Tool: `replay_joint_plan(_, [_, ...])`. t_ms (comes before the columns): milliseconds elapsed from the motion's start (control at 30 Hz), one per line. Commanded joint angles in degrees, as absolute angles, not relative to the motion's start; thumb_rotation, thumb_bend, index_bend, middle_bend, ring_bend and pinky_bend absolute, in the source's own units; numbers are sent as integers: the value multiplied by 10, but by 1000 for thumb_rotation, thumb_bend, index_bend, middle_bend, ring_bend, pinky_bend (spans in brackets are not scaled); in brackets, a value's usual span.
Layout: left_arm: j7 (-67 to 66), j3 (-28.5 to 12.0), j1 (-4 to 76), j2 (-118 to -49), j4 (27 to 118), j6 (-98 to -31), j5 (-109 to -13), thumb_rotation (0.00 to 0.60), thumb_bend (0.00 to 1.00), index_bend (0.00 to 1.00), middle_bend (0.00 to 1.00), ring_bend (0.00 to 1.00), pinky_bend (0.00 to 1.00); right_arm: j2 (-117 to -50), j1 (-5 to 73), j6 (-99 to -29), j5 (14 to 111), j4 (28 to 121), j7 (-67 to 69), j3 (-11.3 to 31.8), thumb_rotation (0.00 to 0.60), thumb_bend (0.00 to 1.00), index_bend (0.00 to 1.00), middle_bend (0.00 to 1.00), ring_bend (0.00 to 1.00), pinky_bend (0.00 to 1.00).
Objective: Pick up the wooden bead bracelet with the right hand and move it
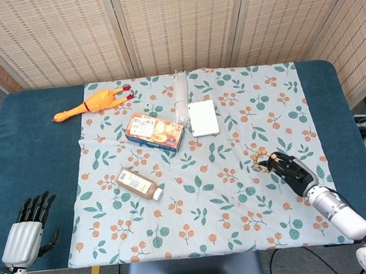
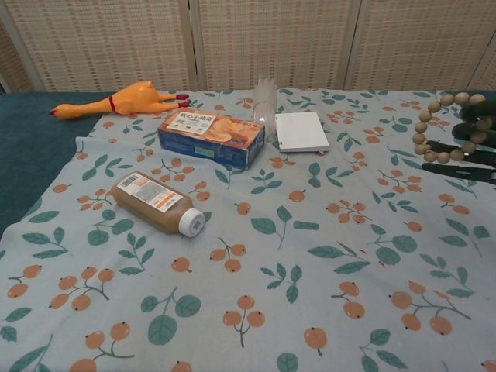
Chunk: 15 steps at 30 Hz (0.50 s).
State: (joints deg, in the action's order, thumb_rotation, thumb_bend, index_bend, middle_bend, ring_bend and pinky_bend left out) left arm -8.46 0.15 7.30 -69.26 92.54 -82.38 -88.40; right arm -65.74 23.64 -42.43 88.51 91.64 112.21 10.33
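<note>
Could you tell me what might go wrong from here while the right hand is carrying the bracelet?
The wooden bead bracelet hangs on the fingers of the right hand, mostly outside the grip, so it could slip off. Carried further toward the centre, the dangling loop might catch the white box or the carton.
</note>
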Motion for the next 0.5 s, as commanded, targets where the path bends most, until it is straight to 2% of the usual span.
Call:
replay_joint_plan(33, [-81,1,73,-691,925,-823,-882,600,452,0,0,0,64,-700,273,-516,1068,888,1357,27,428,551,527,604,281,145])
replay_joint_plan(100, [-78,0,73,-690,924,-823,-880,600,453,0,0,0,64,-723,290,-561,1104,852,1395,-1,364,545,508,600,281,153])
replay_joint_plan(200, [-76,-1,73,-690,923,-822,-879,600,453,0,0,0,64,-747,310,-608,1130,817,1415,-30,300,468,494,597,279,157])
replay_joint_plan(367, [-72,-2,74,-689,922,-822,-877,600,453,0,0,0,65,-765,333,-636,1129,797,1401,-67,237,382,462,587,270,158])
replay_joint_plan(500, [-72,-2,75,-689,921,-821,-878,600,455,0,0,0,64,-769,345,-647,1116,796,1389,-88,224,351,458,584,270,160])
